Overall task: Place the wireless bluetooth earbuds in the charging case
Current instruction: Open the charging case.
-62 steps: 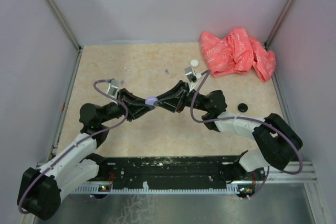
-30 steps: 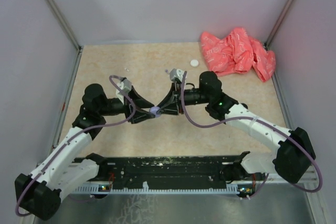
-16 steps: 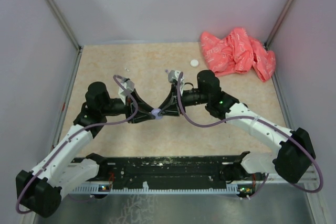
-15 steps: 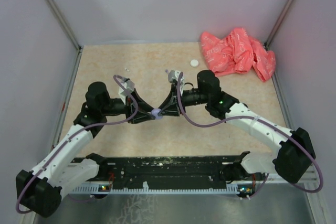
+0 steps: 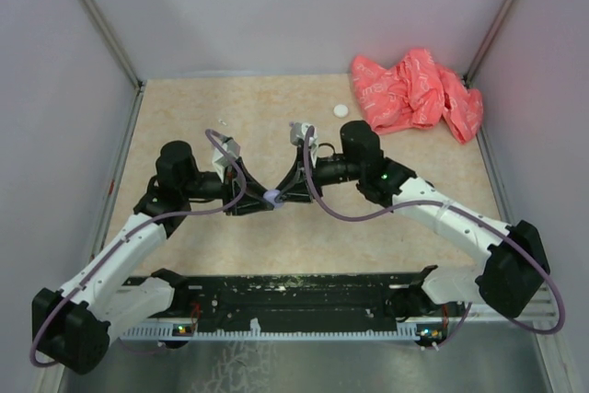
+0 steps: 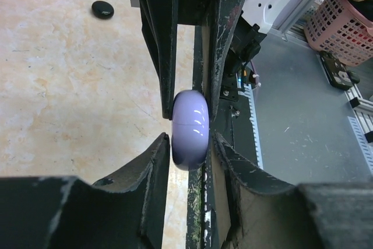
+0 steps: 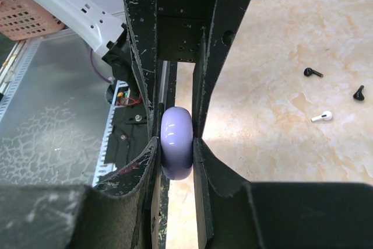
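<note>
The left tool [image 6: 190, 141] is closing on the lavender charging case [image 6: 190, 122], its two fingers just clear of the flat faces of the round shell on either side. The right tool [image 7: 175, 144] meets it tip to tip from the opposite direction and is clamped on the same case, so that only its two fingers pinch the one piece between them. The case stands on edge in the right tool's grip, a thin seam running across its rim and the lid closed, and it is held up off the surface [image 5: 304, 236]. Out to the side of the right tool, well apart from its fingers, two black earbuds [image 7: 313, 72] and one white earbud [image 7: 322, 116] lie loose on the surface, none of them in the case. Past the left tool's fingertips and off to one side, a black disc [image 6: 103, 9] rests on the surface. Farther beyond the two tools, away from the arm bases, a white disc [image 5: 341, 110] lies just beside a crumpled pink bag [image 5: 414, 89] in the far corner.
</note>
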`<state>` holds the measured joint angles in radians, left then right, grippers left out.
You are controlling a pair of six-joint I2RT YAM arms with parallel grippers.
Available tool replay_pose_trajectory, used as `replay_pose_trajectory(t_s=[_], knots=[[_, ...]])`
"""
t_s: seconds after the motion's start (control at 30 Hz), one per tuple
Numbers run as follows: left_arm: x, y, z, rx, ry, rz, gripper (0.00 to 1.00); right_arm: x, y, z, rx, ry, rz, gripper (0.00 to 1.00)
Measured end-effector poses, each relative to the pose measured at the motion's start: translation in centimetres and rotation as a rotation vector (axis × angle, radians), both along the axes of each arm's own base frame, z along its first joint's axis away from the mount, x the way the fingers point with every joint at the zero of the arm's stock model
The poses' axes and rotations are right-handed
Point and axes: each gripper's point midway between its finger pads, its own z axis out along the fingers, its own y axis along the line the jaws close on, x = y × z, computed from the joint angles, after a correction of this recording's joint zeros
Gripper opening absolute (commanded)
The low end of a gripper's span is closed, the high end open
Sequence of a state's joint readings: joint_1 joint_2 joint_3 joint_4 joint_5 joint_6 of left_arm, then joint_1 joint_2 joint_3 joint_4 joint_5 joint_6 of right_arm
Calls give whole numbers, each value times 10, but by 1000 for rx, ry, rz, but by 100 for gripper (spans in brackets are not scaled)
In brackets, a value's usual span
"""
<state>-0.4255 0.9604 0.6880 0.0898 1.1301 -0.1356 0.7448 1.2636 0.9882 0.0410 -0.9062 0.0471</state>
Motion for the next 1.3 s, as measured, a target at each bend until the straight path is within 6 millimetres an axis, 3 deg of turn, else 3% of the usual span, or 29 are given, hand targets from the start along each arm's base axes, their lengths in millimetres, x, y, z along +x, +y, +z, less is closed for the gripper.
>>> replay_pose_trajectory(t_s=[0.07,0.13,0.23,0.3,0.43,0.9,1.3], knots=[[0,0,0,0,2,-1,27,0,1,-2,-9,1,-1,0],[0,0,0,0,3,-1,10,0,2,-3,-19,3,-1,0],[0,0,0,-1,-7,0,0,1,2,-3,-25,0,-6,13],[0,1,0,-1,-14,4,0,1,2,-3,-26,-1,-7,23],[0,2,1,-5,-49,16,0,1,3,-3,-26,-12,-3,33],[-3,6,-2,-15,-133,29,0,8,-1,-4,-45,-31,-55,35],[-6,7,3,-29,-159,16,0,27,-9,0,-44,-25,-144,37]])
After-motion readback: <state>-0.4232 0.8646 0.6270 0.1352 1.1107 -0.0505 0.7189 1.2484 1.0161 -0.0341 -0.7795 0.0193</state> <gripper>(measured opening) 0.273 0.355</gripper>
